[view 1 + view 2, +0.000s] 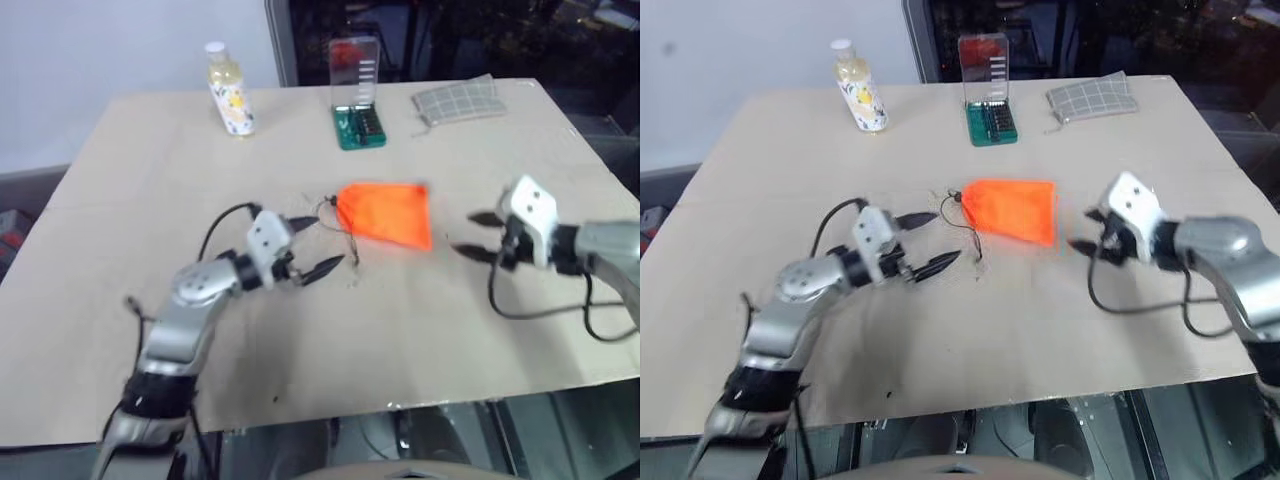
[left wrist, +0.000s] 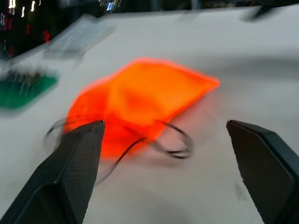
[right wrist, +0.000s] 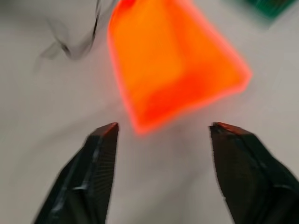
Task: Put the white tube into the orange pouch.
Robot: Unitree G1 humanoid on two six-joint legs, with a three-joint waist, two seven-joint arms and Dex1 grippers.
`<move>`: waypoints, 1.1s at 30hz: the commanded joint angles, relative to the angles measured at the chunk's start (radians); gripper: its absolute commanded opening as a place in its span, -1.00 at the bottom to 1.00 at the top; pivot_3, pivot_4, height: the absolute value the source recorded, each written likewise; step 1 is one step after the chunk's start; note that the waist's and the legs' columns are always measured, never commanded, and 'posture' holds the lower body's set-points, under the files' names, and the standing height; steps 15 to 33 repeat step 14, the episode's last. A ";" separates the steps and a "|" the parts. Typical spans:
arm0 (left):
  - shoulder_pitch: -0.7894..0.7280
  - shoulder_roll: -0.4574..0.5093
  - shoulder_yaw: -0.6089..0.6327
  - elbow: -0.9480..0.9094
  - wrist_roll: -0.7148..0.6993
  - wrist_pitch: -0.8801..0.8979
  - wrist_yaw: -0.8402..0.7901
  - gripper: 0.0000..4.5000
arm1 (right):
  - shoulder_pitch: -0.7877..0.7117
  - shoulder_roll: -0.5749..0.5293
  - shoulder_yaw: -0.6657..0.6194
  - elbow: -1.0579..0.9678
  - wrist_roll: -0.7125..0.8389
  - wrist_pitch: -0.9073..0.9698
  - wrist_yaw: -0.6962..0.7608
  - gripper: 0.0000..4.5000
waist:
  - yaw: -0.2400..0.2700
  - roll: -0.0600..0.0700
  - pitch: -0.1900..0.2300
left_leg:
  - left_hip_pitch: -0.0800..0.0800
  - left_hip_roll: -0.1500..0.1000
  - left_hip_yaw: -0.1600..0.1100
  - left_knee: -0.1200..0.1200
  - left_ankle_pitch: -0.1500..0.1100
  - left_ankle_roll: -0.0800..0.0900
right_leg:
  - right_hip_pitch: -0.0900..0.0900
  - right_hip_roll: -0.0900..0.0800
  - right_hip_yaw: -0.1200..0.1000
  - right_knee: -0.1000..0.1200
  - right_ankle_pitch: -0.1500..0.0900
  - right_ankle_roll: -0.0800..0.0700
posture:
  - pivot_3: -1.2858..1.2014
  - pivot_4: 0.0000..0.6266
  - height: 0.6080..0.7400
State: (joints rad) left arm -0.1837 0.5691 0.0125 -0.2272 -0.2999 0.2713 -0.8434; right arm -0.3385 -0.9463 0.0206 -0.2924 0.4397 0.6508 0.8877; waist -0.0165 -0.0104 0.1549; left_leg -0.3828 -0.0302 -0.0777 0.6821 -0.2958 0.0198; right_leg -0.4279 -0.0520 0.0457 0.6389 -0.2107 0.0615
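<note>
The orange pouch [image 1: 388, 213] lies flat near the middle of the table, its mouth and thin dark cord [image 1: 345, 235] turned toward my left arm. The white tube is out of view. My left gripper [image 1: 325, 243] hovers just left of the pouch's mouth, open, with nothing between its fingers; in the left wrist view the pouch [image 2: 140, 98] lies just beyond the fingertips [image 2: 88, 140]. My right gripper [image 1: 462, 232] is open and empty a short way right of the pouch's closed end, apart from it. Seen from the right wrist, the pouch [image 3: 173, 65] lies just ahead.
At the back of the table stand a white-capped bottle of yellowish liquid [image 1: 229, 92], a green case with a clear upright lid [image 1: 357, 95] and a grey checked cloth pouch [image 1: 458, 100]. The tan table [image 1: 300, 360] has bare surface toward its front edge.
</note>
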 commanded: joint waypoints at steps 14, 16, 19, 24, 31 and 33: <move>0.461 0.122 0.460 -0.335 -0.264 0.250 0.059 0.92 | 0.480 0.104 -0.504 0.067 0.175 -0.195 0.180 0.31 | 0.022 0.002 0.002 | 0.007 0.002 -0.006 0.000 0.000 0.000 | 0.014 0.000 -0.007 -0.009 0.000 0.000 | 0.03 -0.52 1.00; 0.461 0.122 0.460 -0.335 -0.264 0.250 0.059 0.92 | 0.480 0.104 -0.504 0.067 0.175 -0.195 0.180 0.31 | 0.022 0.002 0.002 | 0.007 0.002 -0.006 0.000 0.000 0.000 | 0.014 0.000 -0.007 -0.009 0.000 0.000 | 0.03 -0.52 1.00; 0.461 0.122 0.460 -0.335 -0.264 0.250 0.059 0.92 | 0.480 0.104 -0.504 0.067 0.175 -0.195 0.180 0.31 | 0.022 0.002 0.002 | 0.007 0.002 -0.006 0.000 0.000 0.000 | 0.014 0.000 -0.007 -0.009 0.000 0.000 | 0.03 -0.52 1.00; 0.461 0.122 0.460 -0.335 -0.264 0.250 0.059 0.92 | 0.480 0.104 -0.504 0.067 0.175 -0.195 0.180 0.31 | 0.022 0.002 0.002 | 0.007 0.002 -0.006 0.000 0.000 0.000 | 0.014 0.000 -0.007 -0.009 0.000 0.000 | 0.03 -0.52 1.00; 0.461 0.122 0.460 -0.335 -0.264 0.250 0.059 0.92 | 0.480 0.104 -0.504 0.067 0.175 -0.195 0.180 0.31 | 0.022 0.002 0.002 | 0.007 0.002 -0.006 0.000 0.000 0.000 | 0.014 0.000 -0.007 -0.009 0.000 0.000 | 0.03 -0.52 1.00; 0.461 0.122 0.460 -0.335 -0.264 0.250 0.059 0.92 | 0.480 0.104 -0.504 0.067 0.175 -0.195 0.180 0.31 | 0.022 0.002 0.002 | 0.007 0.002 -0.006 0.000 0.000 0.000 | 0.014 0.000 -0.007 -0.009 0.000 0.000 | 0.03 -0.52 1.00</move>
